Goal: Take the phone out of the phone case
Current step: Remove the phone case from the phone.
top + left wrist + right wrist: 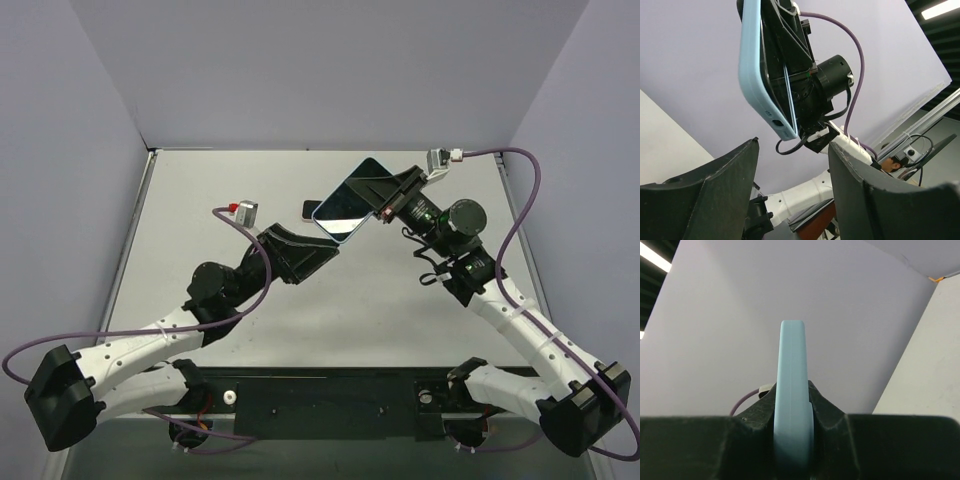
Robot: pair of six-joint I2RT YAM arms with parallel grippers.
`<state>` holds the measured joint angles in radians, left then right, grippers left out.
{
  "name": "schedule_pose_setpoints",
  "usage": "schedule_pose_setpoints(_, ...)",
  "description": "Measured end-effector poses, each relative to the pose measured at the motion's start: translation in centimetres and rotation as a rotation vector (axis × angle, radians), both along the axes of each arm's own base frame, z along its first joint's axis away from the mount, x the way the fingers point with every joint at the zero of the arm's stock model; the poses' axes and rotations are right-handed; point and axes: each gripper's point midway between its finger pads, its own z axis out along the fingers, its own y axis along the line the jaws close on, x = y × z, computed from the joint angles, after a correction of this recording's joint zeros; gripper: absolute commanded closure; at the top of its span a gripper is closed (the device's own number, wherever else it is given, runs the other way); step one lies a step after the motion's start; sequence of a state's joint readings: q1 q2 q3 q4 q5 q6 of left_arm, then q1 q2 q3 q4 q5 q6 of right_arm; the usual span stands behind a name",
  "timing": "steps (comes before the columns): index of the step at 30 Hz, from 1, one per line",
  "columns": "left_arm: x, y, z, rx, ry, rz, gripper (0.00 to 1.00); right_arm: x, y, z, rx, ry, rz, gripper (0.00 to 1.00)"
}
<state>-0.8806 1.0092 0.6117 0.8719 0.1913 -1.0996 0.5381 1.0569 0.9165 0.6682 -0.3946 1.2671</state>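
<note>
Right claw [384, 208] is clamped on 1 edge of the pale-blue phone case [751, 75], held above the bench [400, 300] - likely so the left claw [310, 250], fingers apart just below, can work on it. The phone [355, 192] looks still seated.

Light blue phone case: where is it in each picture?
Top external: light blue phone case sits upper middle, held up.
Left wrist: upper left, seen from below.
Right wrist: centre, edge-on between shut jaws.
Shared landmark: the black right gripper clamping it.
</note>
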Motion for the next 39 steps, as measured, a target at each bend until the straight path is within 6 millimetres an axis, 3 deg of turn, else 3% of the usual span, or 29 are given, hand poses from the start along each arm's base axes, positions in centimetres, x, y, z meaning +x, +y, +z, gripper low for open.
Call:
schedule_pose_setpoints(10, 0.9, 0.2, -1.4, -0.035, 0.056, 0.029, 0.57, 0.8, 0.4, -3.1, -0.075, 0.015, -0.075, 1.0)
schedule_pose_setpoints(22, 1.5, -0.1, -2.0, -0.027, 0.076, 0.041, 0.67, 0.3, 0.5, -2.7, -0.085, -0.024, -0.114, 1.0)
schedule_pose_setpoints(24, 1.6, -0.3, -2.1, -0.025, 0.082, 0.039, 0.73, 0.3, 0.6, -2.8, -0.093, -0.029, -0.119, 1.0)
schedule_pose_setpoints(27, 1.6, -0.4, -2.2, -0.03, 0.093, 0.032, 0.95, 0.3, 0.5, -2.8, -0.094, -0.033, -0.13, 1.0)
schedule_pose_setpoints(29, 1.6, -0.5, -2.1, -0.033, 0.092, 0.026, 1.0, 0.2, 0.4, -2.5, -0.089, -0.038, -0.132, 1.0)
schedule_pose_setpoints(33, 0.9, -0.3, -1.4, -0.033, 0.026, 0.034, 1.0, -0.3, 0.4, -2.0, -0.065, -0.009, -0.116, 1.0)
schedule_pose_setpoints(39, -0.2, 0.7, 0.3, 0.008, -0.21, 0.121, 1.0, -0.7, 1.5, -1.0, 0.033, 0.123, -0.031, 1.0)
